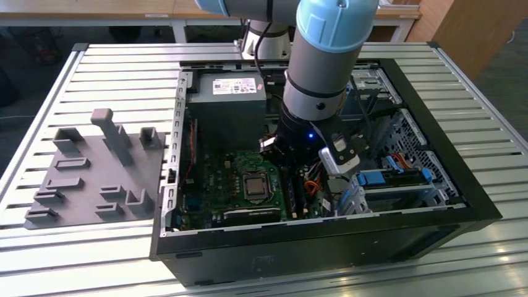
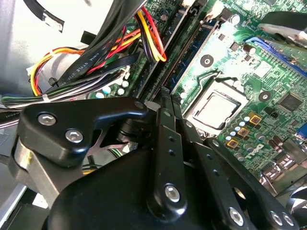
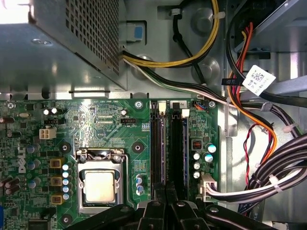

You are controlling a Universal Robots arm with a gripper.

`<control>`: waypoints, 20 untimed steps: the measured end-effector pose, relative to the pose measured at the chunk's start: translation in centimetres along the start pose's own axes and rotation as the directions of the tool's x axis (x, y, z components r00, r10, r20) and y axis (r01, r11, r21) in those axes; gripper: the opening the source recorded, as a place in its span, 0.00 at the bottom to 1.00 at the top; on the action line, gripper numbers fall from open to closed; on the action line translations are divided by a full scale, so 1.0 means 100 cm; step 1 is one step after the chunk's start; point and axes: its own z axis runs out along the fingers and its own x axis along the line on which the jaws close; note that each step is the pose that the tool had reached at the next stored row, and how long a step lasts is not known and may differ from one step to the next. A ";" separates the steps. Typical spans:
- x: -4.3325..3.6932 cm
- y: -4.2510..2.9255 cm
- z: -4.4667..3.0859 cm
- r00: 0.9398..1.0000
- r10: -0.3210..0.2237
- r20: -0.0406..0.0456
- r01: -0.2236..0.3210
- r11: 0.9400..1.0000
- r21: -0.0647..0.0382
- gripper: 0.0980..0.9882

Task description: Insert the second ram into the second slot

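- Inside the open computer case (image 1: 429, 204), which lies on the slatted table (image 1: 123, 68), the arm reaches down over the motherboard (image 3: 96, 120).
- The hand (image 2: 165, 96) hangs just above the pair of long memory slots (image 3: 177, 143), and its fingers (image 2: 169, 139) are pressed together into one narrow blade that runs along the slots' length.
- Nothing shows between the fingers. Whether their tips touch a stick below, I cannot tell.
- A blue-green stick, which I take for the second ram (image 2: 194, 45), stands in a slot beside the processor socket (image 3: 99, 184). In the first wrist view the slot nearer the socket looks filled and the other dark, though I cannot say for sure which slot is which.
- My judgement is that this is the seating step: the stick is already in its slot and the closed hand is placed to bear on its top edge.
- Seating calls for a straight push along the slot line, even at both ends so the end latches catch, and kept off the cable bundle (image 2: 96, 62) just beside.
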 end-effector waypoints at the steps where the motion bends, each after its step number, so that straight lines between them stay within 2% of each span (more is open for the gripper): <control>1: 0.0000 0.0000 0.0001 1.000 0.000 0.000 0.000 1.000 0.000 0.02; 7: 0.0000 0.0000 0.0002 1.000 0.000 0.000 0.000 1.000 0.000 0.04; 8: 0.0000 0.0000 0.0002 1.000 0.000 0.000 0.000 1.000 0.000 0.11; 11: 0.0001 0.0000 -0.0016 1.000 0.000 0.000 0.000 1.000 0.000 0.11; 17: 0.0004 0.0000 -0.0136 1.000 0.000 0.000 0.000 1.000 0.000 0.11; 18: 0.0005 0.0001 -0.0143 1.000 0.000 0.000 0.000 1.000 0.000 0.09; 19: 0.0004 0.0001 -0.0143 1.000 0.000 0.000 0.000 1.000 0.000 0.02; 20: 0.0004 0.0001 -0.0143 1.000 0.000 0.000 0.000 1.000 0.000 0.02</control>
